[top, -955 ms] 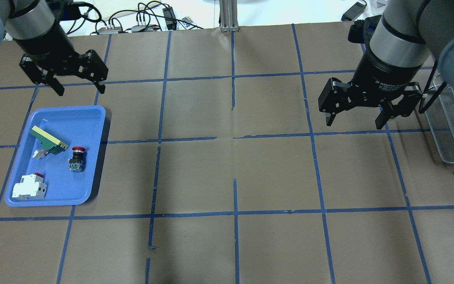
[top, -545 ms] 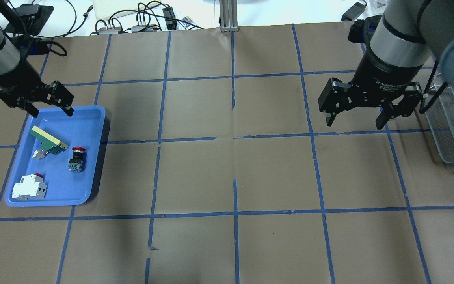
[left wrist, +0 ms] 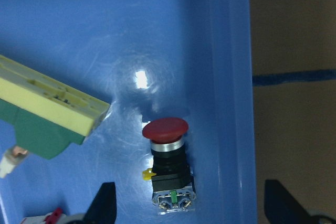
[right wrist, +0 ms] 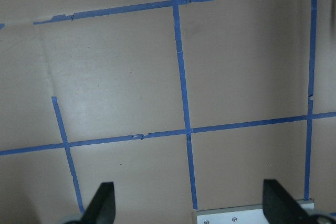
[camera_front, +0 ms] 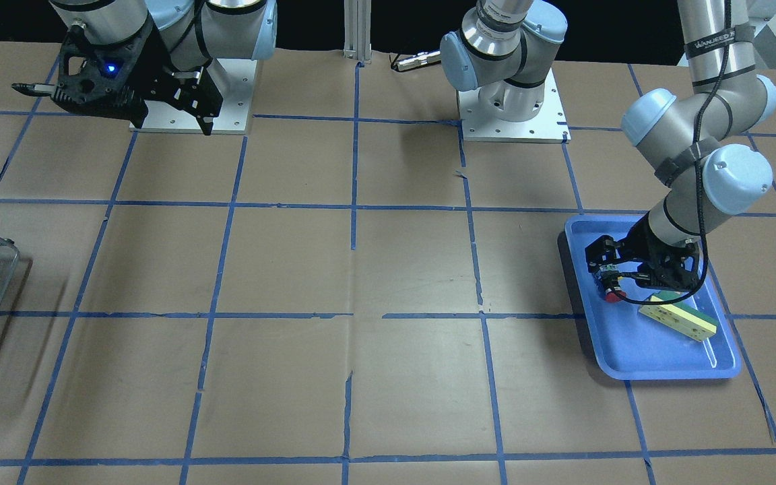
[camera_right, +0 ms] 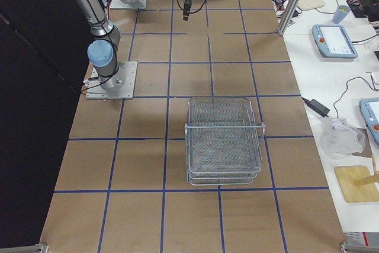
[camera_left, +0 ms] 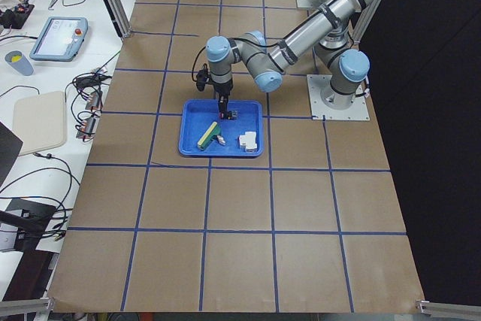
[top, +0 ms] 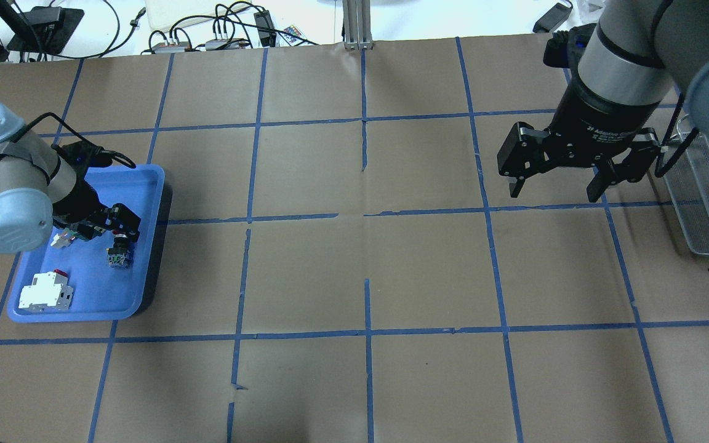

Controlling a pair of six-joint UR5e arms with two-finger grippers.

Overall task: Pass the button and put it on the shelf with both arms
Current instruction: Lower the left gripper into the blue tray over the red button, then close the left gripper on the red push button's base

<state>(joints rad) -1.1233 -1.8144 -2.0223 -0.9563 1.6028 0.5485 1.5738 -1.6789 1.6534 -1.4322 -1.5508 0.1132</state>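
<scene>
The button [left wrist: 167,163], with red cap, black barrel and blue-green rear block, lies on its side in the blue tray [left wrist: 231,77]. It also shows in the overhead view [top: 119,253] and the front view [camera_front: 610,288]. My left gripper [left wrist: 189,208] is open and low over the tray, one finger on each side of the button and not touching it; it shows in the overhead view [top: 103,226]. My right gripper [top: 554,191] is open and empty above bare table, next to the wire-mesh shelf [top: 708,184]. The shelf shows whole in the right side view [camera_right: 225,140].
A green-and-cream bar [left wrist: 47,108] lies in the tray just left of the button. A white-and-red block [top: 45,292] sits at the tray's near corner. The tray's raised rim [top: 145,271] runs close beside the button. Cables lie beyond the table's far edge [top: 219,31].
My left arm has swung from the far left of the table down over the tray and now straddles the button. The right arm has not moved.
</scene>
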